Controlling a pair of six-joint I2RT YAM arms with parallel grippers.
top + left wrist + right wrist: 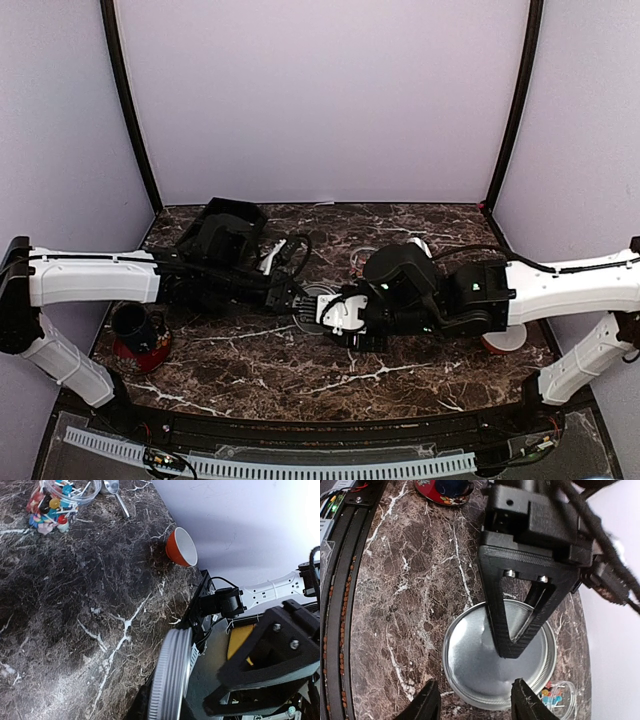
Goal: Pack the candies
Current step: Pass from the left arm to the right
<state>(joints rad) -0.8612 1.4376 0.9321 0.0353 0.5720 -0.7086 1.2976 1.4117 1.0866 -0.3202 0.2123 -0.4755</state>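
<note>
Starting with the big stuff: the dark marble table (250, 375) has a black tray (225, 228) at the back left, and both arms reach in to meet over the middle.

The left gripper (511, 646) is clamped on a silver metal lid (470, 665). From the right wrist you can see one of its black fingers lying flat across the lid's shiny face. The other finger is hidden behind the lid. From the left wrist the lid shows edge-on, but it's held tilted, its face turned up. It's held clear of the table.

The right gripper (475, 682) is spread wide, not holding anything, with its two fingers parked in front of the lid's near rim.

Just beyond the lid sits a glass jar (80, 492), uncapped. An orange bowl (182, 547) is off on the right side near the wall, standing upright. A dark cup (130, 322) on a red saucer (148, 356) sits well apart on the left.

A metal spoon (120, 502) lies just beside the jar.

The candies (47, 507), pink, yellow, blue and red bits, are piled together in the jar, with some white sticks poking out among them.
</note>
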